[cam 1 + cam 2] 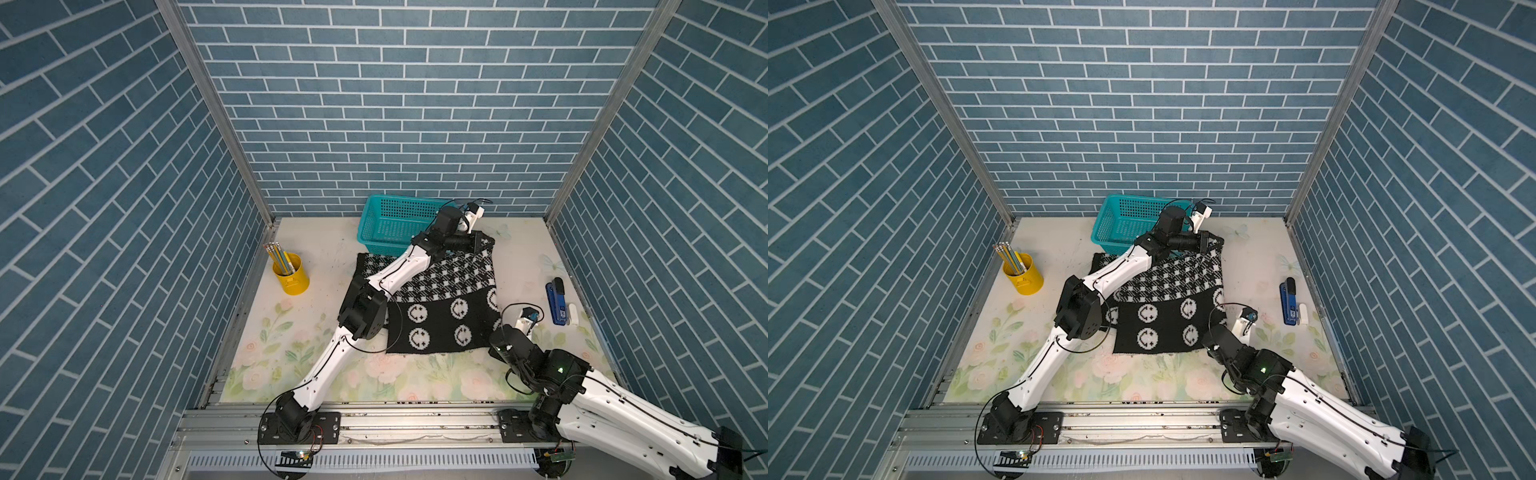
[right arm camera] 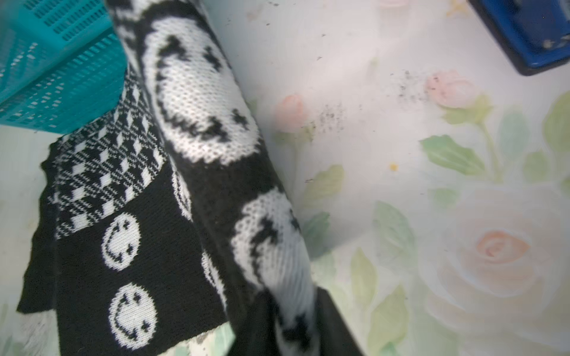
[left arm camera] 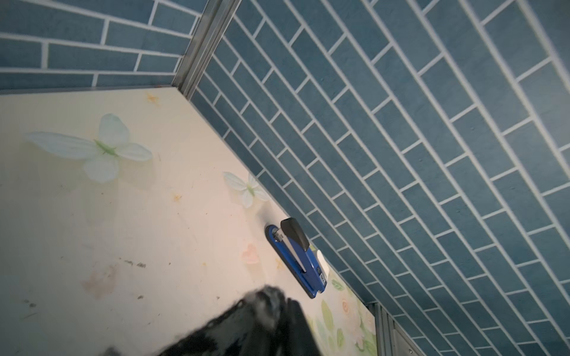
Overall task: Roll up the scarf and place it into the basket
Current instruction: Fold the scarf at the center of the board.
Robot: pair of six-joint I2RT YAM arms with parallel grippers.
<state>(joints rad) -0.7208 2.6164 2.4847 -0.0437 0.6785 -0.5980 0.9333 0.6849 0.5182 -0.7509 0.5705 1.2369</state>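
Note:
The scarf lies folded on the floral table, black with white smiley faces at the front and a houndstooth band behind. Just behind it stands the teal basket. My left gripper is at the scarf's far right corner, which peaks up into it. In the left wrist view, blurred scarf cloth sits in the left gripper. My right gripper is at the near right corner. In the right wrist view, a raised scarf edge runs into the right gripper, beside the basket.
A blue stapler lies near the right wall with a small white object beside it. A yellow cup of pencils stands at the left. Brick-patterned walls enclose three sides.

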